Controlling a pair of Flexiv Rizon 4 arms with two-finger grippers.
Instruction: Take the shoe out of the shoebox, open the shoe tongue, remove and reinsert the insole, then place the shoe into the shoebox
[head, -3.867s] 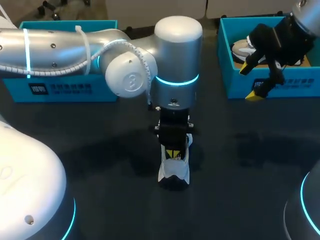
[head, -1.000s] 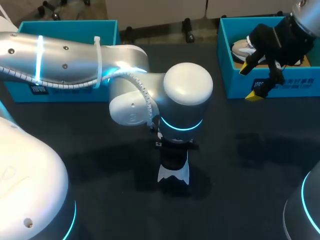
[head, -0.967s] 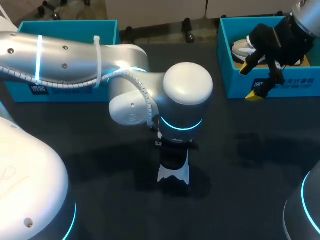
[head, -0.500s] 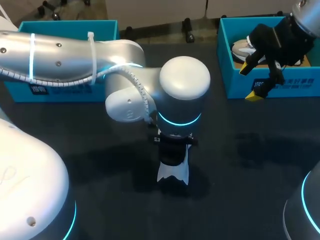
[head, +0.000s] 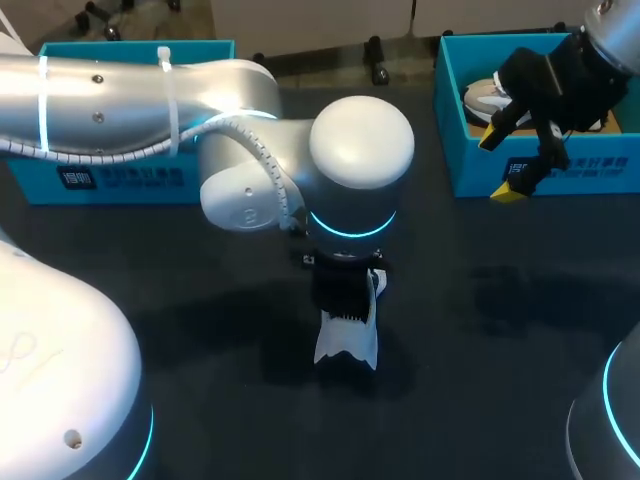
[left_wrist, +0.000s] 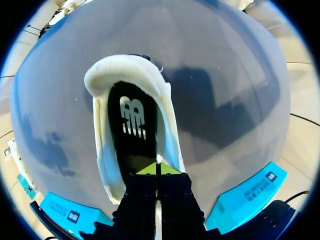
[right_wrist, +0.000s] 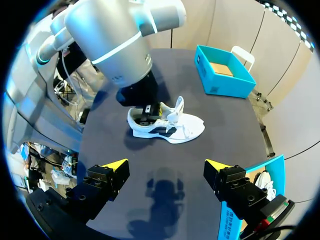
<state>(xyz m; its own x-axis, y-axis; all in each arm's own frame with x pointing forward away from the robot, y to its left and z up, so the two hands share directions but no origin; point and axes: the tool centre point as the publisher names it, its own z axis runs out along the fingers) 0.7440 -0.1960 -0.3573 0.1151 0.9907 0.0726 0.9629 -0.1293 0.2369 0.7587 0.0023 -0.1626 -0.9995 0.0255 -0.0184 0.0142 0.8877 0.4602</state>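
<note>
In the shoebox (head: 472, 168), a shoe (head: 486, 99)

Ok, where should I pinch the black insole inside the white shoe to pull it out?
Probably its heel end, coming straight down through the opening of the white shoe. There the black insole lies exposed inside the rounded collar; its front runs under the upper, where jaws cannot reach.

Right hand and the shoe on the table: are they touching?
Apart. Right wrist view: the right hand is open, and bare table lies between its fingertips and the shoe.
</note>
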